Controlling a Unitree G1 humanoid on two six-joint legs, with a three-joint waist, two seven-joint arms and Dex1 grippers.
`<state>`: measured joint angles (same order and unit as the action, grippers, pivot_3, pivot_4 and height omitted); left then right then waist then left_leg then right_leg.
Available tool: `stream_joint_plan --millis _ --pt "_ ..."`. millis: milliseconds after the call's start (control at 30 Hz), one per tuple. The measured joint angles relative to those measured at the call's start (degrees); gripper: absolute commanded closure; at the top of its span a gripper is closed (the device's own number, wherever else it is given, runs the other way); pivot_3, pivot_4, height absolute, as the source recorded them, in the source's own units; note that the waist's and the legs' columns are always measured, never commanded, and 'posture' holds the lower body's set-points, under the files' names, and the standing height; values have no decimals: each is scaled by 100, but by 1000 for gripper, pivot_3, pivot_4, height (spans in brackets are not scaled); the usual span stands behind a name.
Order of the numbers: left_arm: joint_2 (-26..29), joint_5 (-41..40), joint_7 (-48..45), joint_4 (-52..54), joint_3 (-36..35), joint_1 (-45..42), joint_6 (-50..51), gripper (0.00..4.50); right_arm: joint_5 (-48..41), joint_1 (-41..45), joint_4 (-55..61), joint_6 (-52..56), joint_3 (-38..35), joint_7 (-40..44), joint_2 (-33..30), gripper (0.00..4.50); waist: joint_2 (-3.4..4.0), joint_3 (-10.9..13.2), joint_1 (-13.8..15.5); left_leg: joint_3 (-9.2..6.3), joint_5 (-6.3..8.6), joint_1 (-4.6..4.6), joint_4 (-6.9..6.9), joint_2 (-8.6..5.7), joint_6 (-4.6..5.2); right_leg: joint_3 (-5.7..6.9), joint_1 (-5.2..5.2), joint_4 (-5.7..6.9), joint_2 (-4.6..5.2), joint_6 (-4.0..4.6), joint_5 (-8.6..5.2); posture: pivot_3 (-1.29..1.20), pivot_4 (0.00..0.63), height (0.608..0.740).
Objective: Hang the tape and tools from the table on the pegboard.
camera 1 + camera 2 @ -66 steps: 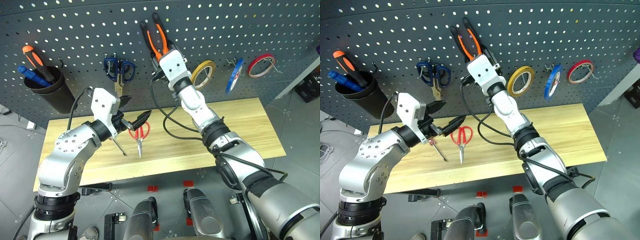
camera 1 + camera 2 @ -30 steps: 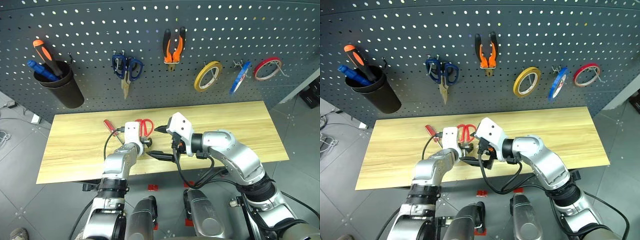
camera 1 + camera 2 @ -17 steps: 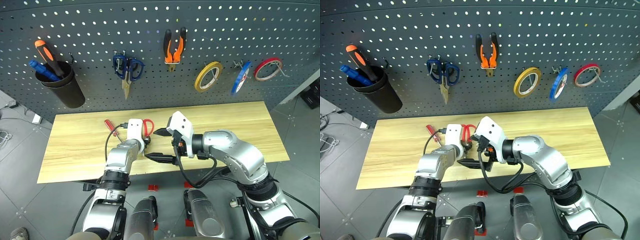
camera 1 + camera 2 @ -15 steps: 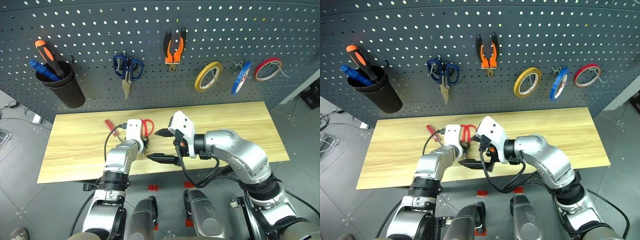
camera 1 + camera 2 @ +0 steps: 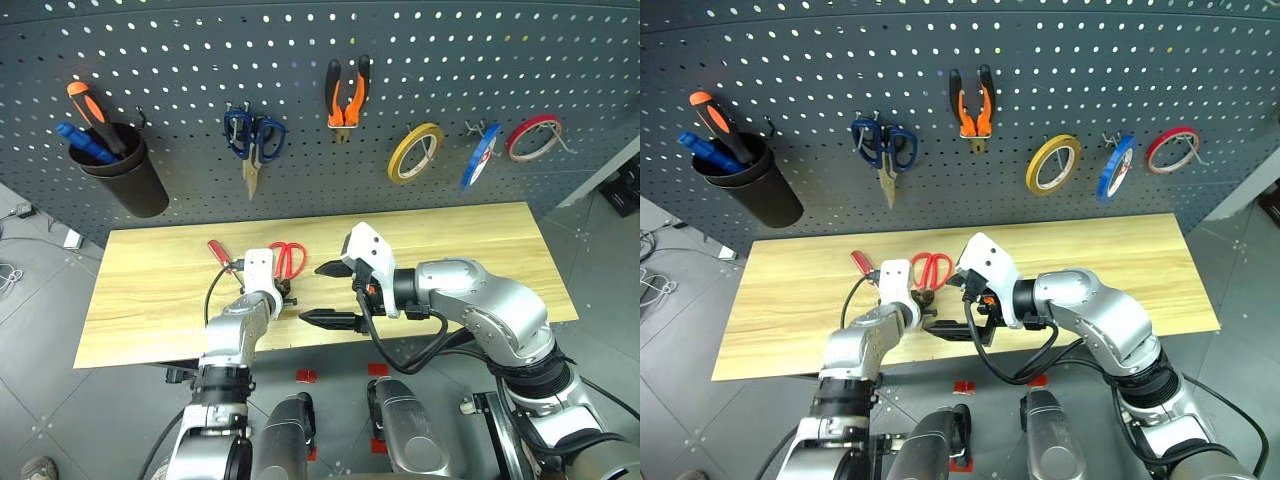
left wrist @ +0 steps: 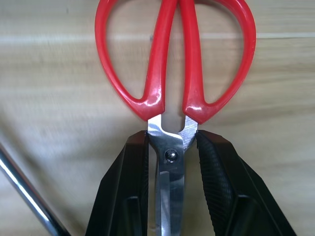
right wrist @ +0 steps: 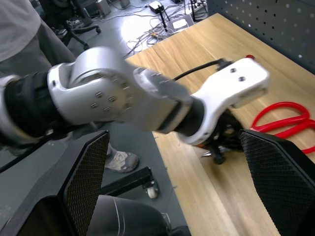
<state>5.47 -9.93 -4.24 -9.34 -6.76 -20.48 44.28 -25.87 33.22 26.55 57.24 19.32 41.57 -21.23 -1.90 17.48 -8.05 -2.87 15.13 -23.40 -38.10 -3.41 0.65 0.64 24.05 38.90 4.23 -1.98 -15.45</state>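
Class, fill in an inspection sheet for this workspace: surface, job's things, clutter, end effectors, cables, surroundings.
Surface: wooden table, mostly bare.
Job's things: red-handled scissors and red screwdriver lie on the table; pliers and blue tape hang on the pegboard.
Clutter: blue scissors, yellow tape, red tape, cup of tools on the pegboard.
End effectors: left end effector shut on the scissors' pivot; right end effector open, empty.
Cables: black cable on right arm.
Surroundings: grey floor.
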Motion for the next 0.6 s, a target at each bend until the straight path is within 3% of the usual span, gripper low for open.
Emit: stream_joint_plan --millis 200,400,600 --pt "464 171 -263 1780 420 1286 -265 3379 693 -82 143 -1143 56 -174 -398 0 -6 7 -23 -1 0 -9 6 5 -1 0 9 -4 -1 0 0 -331 321 740" --pt "1500 1581 63 3310 704 2484 -2179 3379 878 -360 184 -2218 -271 -199 -353 0 -4 9 -14 1 2 -11 10 6 2 -4 5 -21 3 11 6 -330 322 740" --pt "1615 2204 199 4272 636 3100 -3125 3379 610 -346 224 -2436 -791 -271 -166 0 -3 10 0 -1 3 -24 11 8 6 2 10 -36 5 14 9 -314 317 740"
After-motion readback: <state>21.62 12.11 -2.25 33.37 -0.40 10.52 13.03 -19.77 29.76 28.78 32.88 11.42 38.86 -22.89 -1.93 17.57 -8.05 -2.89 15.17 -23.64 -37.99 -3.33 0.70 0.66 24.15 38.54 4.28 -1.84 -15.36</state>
